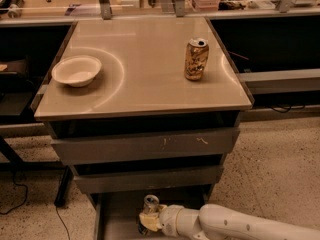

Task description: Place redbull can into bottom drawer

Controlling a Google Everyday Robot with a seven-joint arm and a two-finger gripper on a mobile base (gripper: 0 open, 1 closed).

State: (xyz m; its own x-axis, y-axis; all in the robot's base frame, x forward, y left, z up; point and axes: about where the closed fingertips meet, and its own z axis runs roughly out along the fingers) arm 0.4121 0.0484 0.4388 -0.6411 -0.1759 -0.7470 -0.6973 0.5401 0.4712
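Note:
The redbull can (150, 203), slim with a silver top, stands upright low in the open bottom drawer (117, 211), the lowest grey tray below two scratched drawer fronts. My gripper (148, 220) comes in from the right on a white arm and is shut on the can's lower body. Only the can's top shows above the yellowish fingers (149, 219). I cannot tell whether the can rests on the drawer floor.
A gold-brown patterned can (196, 59) stands on the tan cabinet top (145, 84) at the right. A white bowl (76, 70) sits at the left. Shelving flanks the cabinet; speckled floor lies to the right.

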